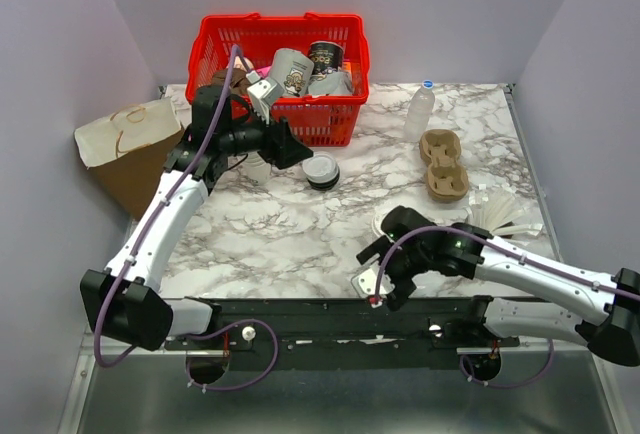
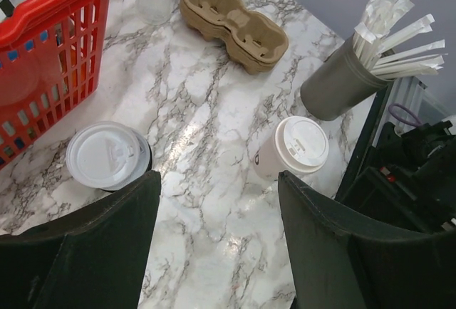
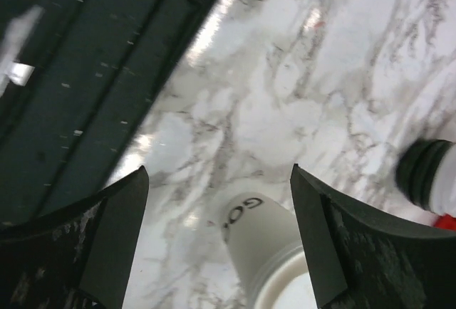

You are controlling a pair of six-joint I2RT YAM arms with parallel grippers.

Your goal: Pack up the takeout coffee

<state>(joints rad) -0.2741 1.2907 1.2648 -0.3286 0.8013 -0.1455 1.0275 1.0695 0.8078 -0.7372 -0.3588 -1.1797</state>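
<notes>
The takeout coffee, a cream-white paper cup [image 2: 285, 154] with a white lid, stands on the marble table near its front edge. In the right wrist view the cup [image 3: 262, 241] sits low between my open right fingers, with marble showing on both sides. In the top view only a bit of its lid [image 1: 381, 225] shows beside my right gripper [image 1: 386, 240]. My right gripper [image 3: 219, 181] is open near the cup without touching it. My left gripper [image 1: 295, 150] hovers in front of the red basket [image 1: 330, 119]; it is open and empty [image 2: 217, 202].
The red basket [image 2: 50, 45] holds grey printed mugs [image 1: 292, 72]. A stack of white lids [image 1: 321, 169] lies in front of it and also shows in the left wrist view [image 2: 107, 156]. A brown cup carrier [image 1: 443, 164], a clear bottle [image 1: 420, 109], a straw holder [image 2: 335, 85] and a paper bag [image 1: 125, 144] stand around.
</notes>
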